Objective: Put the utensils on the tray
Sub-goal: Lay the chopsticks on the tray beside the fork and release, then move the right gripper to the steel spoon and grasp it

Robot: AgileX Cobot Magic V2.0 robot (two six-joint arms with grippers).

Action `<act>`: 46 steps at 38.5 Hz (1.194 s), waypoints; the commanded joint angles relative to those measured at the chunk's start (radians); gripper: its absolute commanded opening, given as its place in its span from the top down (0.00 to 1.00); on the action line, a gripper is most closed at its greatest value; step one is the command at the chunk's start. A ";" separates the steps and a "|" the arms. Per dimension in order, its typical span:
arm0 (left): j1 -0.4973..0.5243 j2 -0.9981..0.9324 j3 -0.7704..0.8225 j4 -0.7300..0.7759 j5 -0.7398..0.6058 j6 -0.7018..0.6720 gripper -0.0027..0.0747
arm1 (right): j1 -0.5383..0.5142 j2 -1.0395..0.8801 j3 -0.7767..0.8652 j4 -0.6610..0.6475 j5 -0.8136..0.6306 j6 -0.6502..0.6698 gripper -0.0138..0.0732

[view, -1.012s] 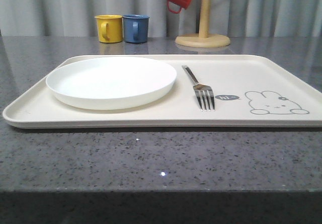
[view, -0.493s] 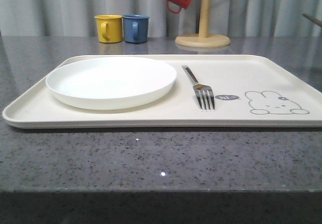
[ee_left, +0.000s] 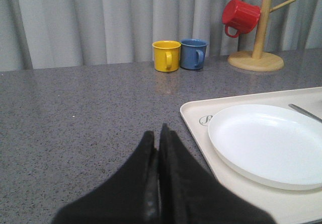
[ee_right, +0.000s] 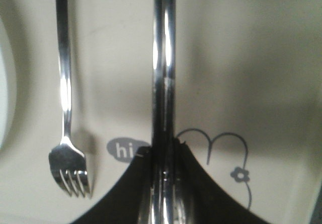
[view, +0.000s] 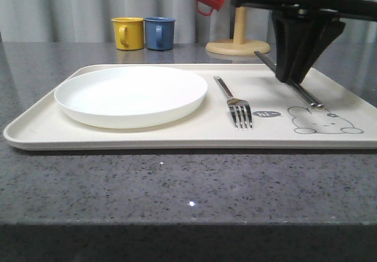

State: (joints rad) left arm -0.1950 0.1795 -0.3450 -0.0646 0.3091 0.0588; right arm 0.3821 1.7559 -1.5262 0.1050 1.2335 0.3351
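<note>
Steel, long and flat: a pair of metal chopsticks (view: pixel 290 84) has arrived clamped in the right tool (view: pixel 298 68), over the cream rectangular tray (view: pixel 194 135) at the fork's (view: pixel 234 103) three o'clock. The left tool (ee_left: pixel 157 156) is together, unladen.

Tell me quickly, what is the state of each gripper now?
Left gripper: closed, holding nothing.
Right gripper: closed on the chopsticks, over the tray.
</note>
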 commanded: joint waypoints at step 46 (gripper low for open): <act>0.002 0.009 -0.027 -0.002 -0.086 -0.009 0.99 | -0.131 -0.172 -0.215 -0.193 0.105 -0.199 0.41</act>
State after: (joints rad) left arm -0.1950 0.1795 -0.3450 -0.0646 0.3091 0.0588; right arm 0.3166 1.6787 -1.7258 -0.0420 1.2391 0.1978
